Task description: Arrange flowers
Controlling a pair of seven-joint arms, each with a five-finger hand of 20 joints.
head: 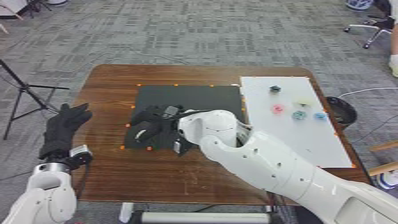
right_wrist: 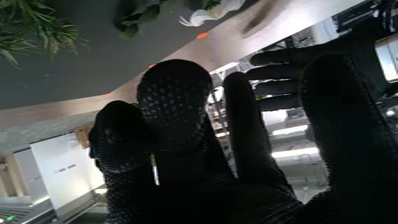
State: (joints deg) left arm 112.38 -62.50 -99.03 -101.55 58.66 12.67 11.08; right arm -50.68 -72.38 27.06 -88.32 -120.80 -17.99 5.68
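Observation:
In the head view my left hand lies over the table's left side, fingers straight. My right hand is above the black mat, toward its left and middle, and hides part of it. The white board bears small flower heads: a dark one, a pink one, a pale yellow one, a teal one and a blue one. In the right wrist view my right hand has extended fingers, with green foliage and a white petal-like piece beyond them. My left hand shows farther off.
The brown table extends around the mat and board. A black bin stands beside the table's right edge, and a black tripod stands on the floor to its left.

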